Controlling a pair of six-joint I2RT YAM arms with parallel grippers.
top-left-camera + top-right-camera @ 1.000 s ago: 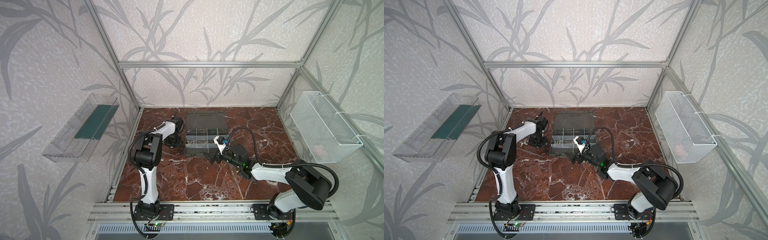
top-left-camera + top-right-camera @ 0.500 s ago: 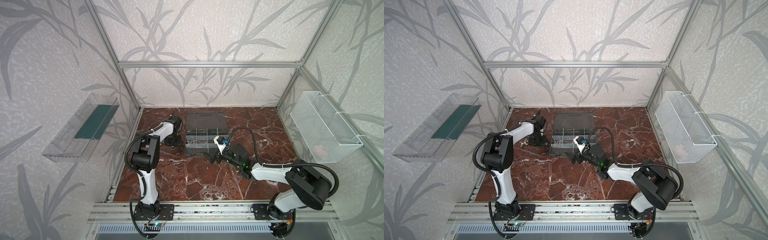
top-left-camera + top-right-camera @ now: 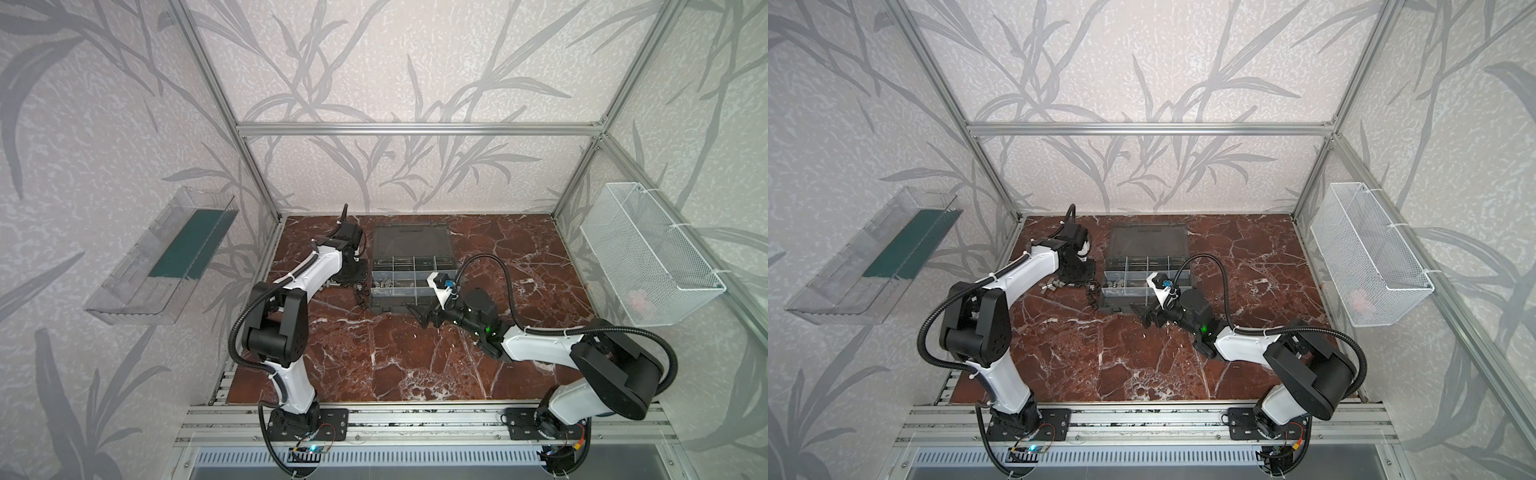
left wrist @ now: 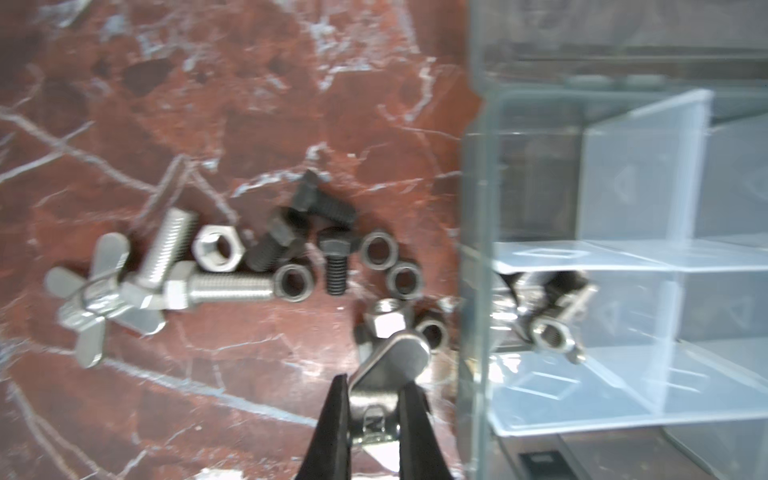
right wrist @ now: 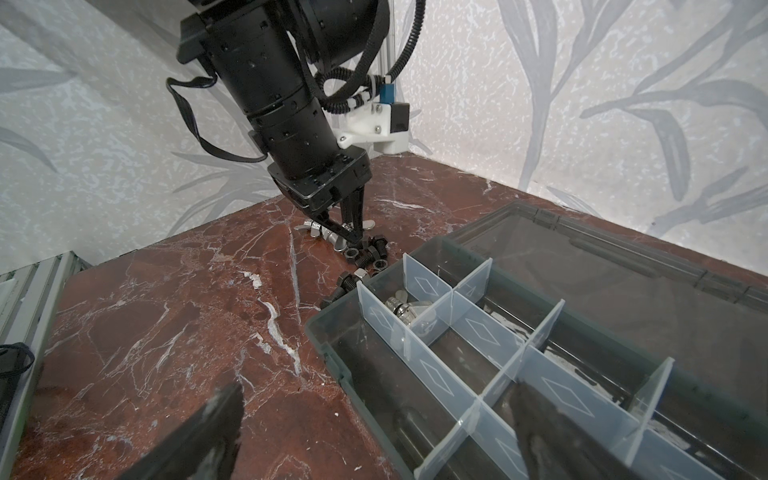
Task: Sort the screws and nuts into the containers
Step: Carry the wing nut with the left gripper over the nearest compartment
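Screws and nuts lie loose on the tabletop, just beside the containers. Left gripper is clamped on a silver wing nut: pick step. Next: lift it over the wall, then release. Right gripper is wide open, holding nothing.

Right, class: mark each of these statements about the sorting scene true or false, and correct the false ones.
1. The left gripper is shut on a silver wing nut. True.
2. The right gripper holds a black screw. False: it is open and empty.
3. The lid of the organizer case is closed. False: it lies open behind the compartments.
4. Loose screws and nuts lie on the marble table beside the case. True.
5. Every compartment is empty. False: one holds silver wing nuts.
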